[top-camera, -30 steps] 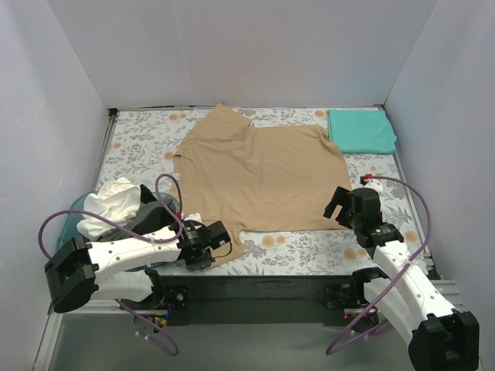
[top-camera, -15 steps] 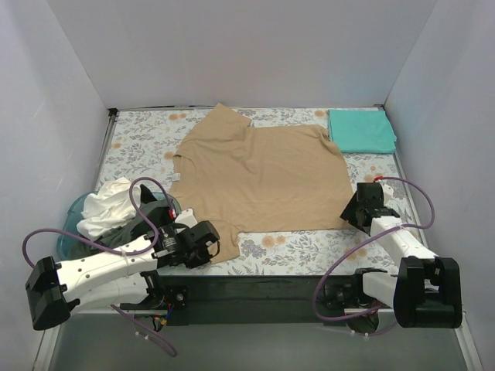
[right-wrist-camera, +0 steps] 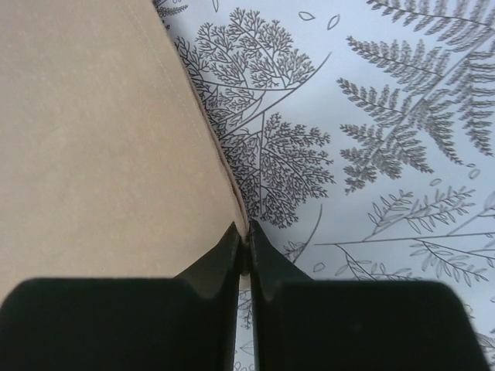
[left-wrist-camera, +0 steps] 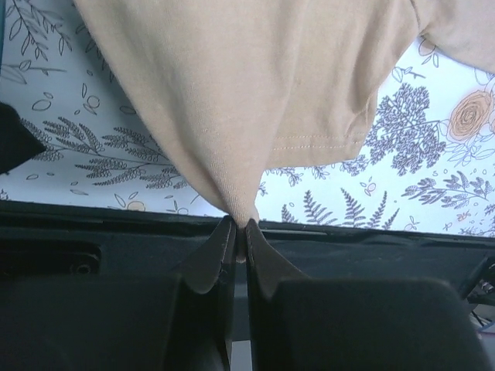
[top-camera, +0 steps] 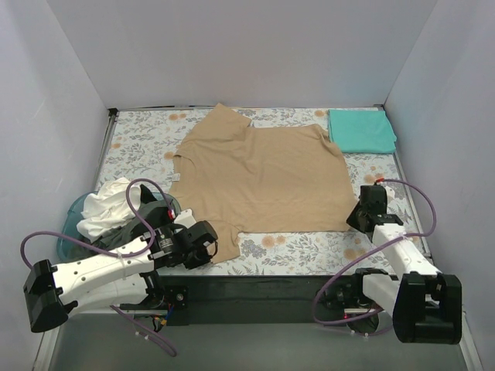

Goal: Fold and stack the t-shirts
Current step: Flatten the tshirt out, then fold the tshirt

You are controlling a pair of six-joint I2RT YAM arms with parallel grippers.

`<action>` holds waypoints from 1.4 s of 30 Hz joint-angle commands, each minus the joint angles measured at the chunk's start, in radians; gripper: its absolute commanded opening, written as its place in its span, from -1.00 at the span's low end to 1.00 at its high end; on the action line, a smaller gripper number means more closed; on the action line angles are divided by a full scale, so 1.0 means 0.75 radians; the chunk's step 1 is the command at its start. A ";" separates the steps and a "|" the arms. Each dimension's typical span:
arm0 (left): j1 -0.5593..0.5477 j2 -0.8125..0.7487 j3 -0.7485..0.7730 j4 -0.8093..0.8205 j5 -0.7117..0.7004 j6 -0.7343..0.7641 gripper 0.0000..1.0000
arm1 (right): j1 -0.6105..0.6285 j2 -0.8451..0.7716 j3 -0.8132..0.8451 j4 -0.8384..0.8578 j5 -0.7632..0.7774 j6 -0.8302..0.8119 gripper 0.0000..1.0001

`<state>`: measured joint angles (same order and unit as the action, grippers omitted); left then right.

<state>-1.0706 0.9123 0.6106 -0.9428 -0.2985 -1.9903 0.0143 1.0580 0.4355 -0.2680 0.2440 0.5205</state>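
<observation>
Tan t-shirt [top-camera: 263, 174], one of several, pinched by left gripper [left-wrist-camera: 240, 229] and right gripper [right-wrist-camera: 242, 233].

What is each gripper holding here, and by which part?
Both pinch the tan t-shirt: left gripper its near left corner, right gripper its near right corner.

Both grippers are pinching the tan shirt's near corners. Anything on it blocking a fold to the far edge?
Nothing visible. The tan shirt lies bare; the teal shirt sits beside its far right corner, the white shirt off to the left.
</observation>
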 commanded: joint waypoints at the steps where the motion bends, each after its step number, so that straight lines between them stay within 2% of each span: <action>1: -0.004 -0.038 0.055 -0.064 0.067 -0.095 -1.00 | -0.003 -0.114 0.025 -0.168 0.096 -0.001 -0.78; 7: -0.002 -0.118 0.096 -0.146 0.195 -0.116 -1.00 | -0.005 -0.300 0.039 -0.354 0.162 0.044 -0.78; 16: -0.008 -0.304 0.114 -0.228 0.310 -0.114 -1.00 | -0.005 -0.410 0.166 -0.624 0.249 0.128 -0.76; 22: -0.008 -0.306 0.121 -0.140 0.326 -0.038 -1.00 | -0.005 -0.458 0.215 -0.696 0.256 0.094 -0.74; 28: -0.006 -0.239 0.182 0.011 0.247 0.036 -1.00 | -0.005 -0.405 0.250 -0.674 0.198 0.032 -0.75; 42: 0.022 -0.018 0.384 0.050 -0.146 0.048 -1.00 | -0.003 -0.178 0.419 -0.586 0.131 -0.078 -0.76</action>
<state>-1.0702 0.8799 0.8417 -0.9318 -0.2897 -1.9701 0.0139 0.8921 0.6796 -0.7490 0.3492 0.4946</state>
